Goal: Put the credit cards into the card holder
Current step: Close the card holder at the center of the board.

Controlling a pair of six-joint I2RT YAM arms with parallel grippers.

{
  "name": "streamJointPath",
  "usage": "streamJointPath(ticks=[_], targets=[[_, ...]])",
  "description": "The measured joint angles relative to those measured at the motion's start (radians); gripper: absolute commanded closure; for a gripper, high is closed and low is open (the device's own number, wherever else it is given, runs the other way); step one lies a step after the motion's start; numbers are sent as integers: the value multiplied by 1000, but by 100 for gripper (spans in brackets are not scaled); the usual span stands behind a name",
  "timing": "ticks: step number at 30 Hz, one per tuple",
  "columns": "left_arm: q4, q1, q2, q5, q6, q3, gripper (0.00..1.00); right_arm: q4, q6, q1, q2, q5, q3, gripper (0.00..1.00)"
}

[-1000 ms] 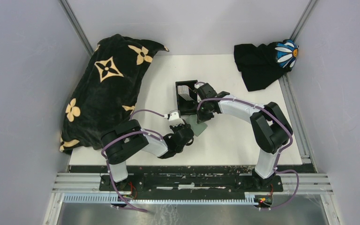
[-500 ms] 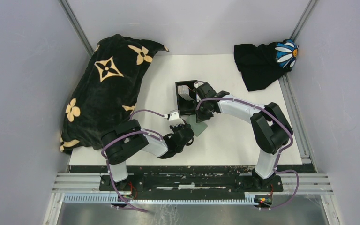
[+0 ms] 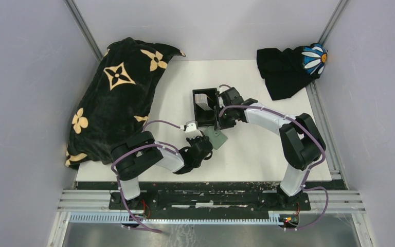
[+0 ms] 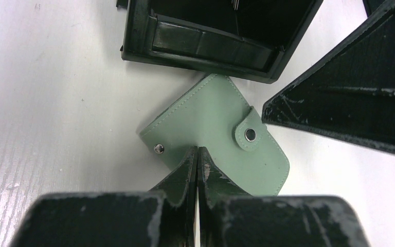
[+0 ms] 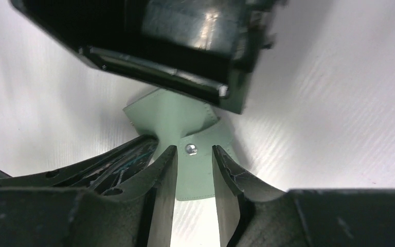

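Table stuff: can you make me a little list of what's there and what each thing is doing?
black box: open top, stack of cards inside
green wallet: flat on the table, right by the box's near end, has a snap tab
left fingers: shut, tips at the wallet's edge
right fingers: open, one on each side of the snap tab
flower blanket: heaped at the left
daisy cloth: far right corner
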Motion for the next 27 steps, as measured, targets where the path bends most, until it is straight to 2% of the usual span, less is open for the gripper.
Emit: streamJointPath(ticks=[9, 18, 27], targets=[[8, 0, 0, 1, 0, -5, 97, 99, 5, -127, 16, -143, -66, 61], [8, 0, 1, 1, 0, -5, 97, 167, 27, -145, 64, -266, -81, 60], [10, 0, 1, 1, 0, -5, 97, 195, 41, -172, 74, -309, -115, 58]])
